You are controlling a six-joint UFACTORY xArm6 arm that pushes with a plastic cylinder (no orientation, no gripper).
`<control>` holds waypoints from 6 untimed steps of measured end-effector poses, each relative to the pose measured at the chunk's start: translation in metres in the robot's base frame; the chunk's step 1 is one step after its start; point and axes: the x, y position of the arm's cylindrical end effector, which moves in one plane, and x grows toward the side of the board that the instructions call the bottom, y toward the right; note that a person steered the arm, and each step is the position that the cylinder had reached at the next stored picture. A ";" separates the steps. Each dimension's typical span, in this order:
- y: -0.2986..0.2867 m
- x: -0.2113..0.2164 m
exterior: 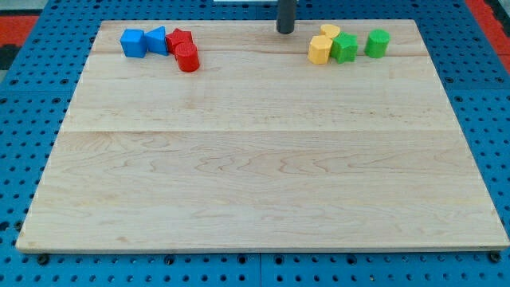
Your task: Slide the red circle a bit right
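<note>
The red circle (188, 58), a short red cylinder, stands near the view's top left on the wooden board (255, 159). It touches another red block (179, 40) just above it. Two blue blocks (132, 42) (157, 39) sit to the left of the red ones. My tip (285, 31) is at the board's top edge, near the middle, well to the right of the red circle and touching no block.
At the view's top right are a yellow block (319, 50), another yellow block (330, 32) behind it, a green block (344, 48) and a green cylinder (377, 43). Blue pegboard surrounds the board.
</note>
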 end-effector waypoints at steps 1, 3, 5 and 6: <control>-0.038 0.036; -0.186 0.120; -0.197 0.072; -0.163 0.067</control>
